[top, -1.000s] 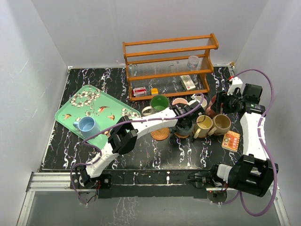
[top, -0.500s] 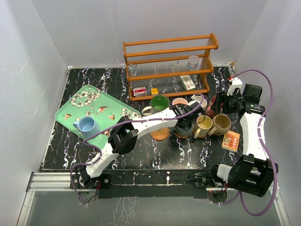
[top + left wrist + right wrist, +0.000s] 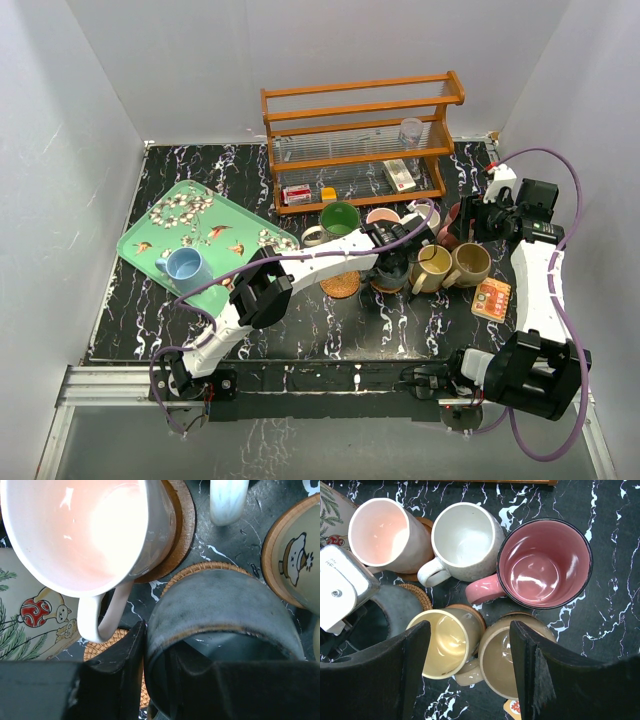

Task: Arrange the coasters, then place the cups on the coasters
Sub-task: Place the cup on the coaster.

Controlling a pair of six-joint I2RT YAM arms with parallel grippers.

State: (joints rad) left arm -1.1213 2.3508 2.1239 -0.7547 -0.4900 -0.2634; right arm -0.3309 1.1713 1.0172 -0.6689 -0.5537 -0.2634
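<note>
**Between your left fingers: the grey-teal mug's wall, and nothing else has stirred**

Set against the top view of a second ago, almost nothing has changed. Every mug and coaster lies where it lay, and both arms keep their poses.

Your left fingers [image 3: 127,665] stand narrow, one outside and one inside the dark grey-teal mug [image 3: 220,605], letting go of its wall. That mug sits on a woven coaster [image 3: 210,567]. Just beyond the outer finger the pale mug with the pink inside [image 3: 90,525] stands on a dark wood coaster [image 3: 181,525]. A second woven coaster [image 3: 102,650] peeks out beside that finger, under the pale mug's handle.

Your right fingers [image 3: 395,680] are spread wide and hold nothing. Below the gap between them the yellow mug [image 3: 447,640] and the tan mug [image 3: 507,660] stand close together. Beyond the tips are the cream mug [image 3: 465,537] and the maroon mug [image 3: 545,562].

The green mug [image 3: 340,218] stands near your left fingers. The light blue mug [image 3: 185,268] sits on the green tray [image 3: 125,245], well apart from both pairs of fingers.

The black finger bodies fill the bottom of the left wrist view, cutting off the grey-teal mug's near side and handle. From above, the wrist covers most of that mug. You cannot tell whether coasters lie under the tan and maroon mugs.
</note>
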